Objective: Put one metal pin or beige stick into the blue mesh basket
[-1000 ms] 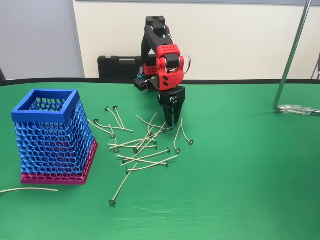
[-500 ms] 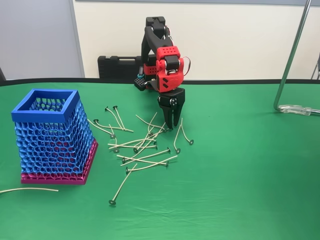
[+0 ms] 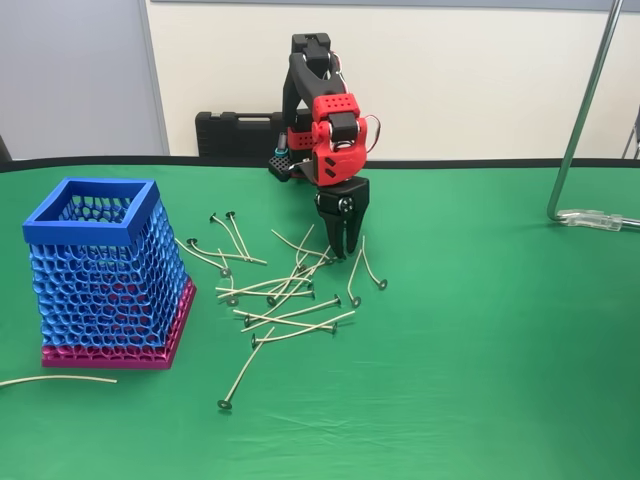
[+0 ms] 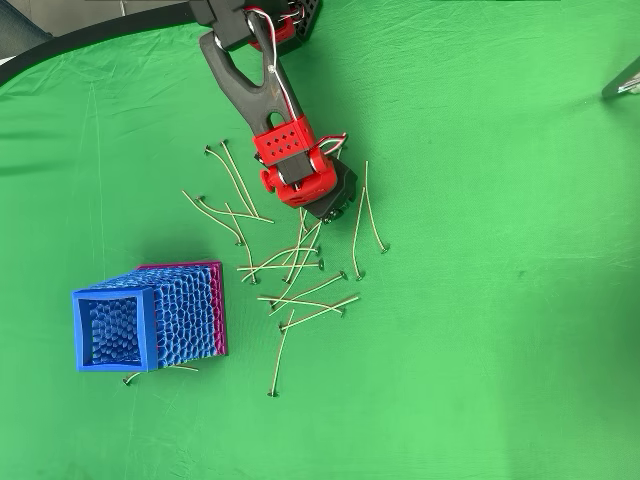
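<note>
Pincer points straight down, its fingers close together with tips among the far sticks of the pile; whether it grips one cannot be told. Since a second ago it has shifted only slightly, and the sticks lie as before. On the bench, the basket stands left of the pile; no stick can be made out inside it.
</note>
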`<move>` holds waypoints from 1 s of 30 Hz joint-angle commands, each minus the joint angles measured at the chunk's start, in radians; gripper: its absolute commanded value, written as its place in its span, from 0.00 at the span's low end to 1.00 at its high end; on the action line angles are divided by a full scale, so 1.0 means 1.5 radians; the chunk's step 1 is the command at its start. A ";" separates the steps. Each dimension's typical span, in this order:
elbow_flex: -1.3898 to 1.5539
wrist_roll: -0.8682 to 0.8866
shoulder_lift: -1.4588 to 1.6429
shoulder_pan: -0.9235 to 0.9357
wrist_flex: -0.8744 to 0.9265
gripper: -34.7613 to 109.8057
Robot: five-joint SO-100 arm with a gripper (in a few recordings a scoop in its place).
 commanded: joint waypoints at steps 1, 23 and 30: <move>0.003 0.008 0.002 0.004 -0.005 0.35; 0.010 0.000 0.001 0.007 -0.015 0.29; 0.015 0.002 0.003 0.007 -0.021 0.24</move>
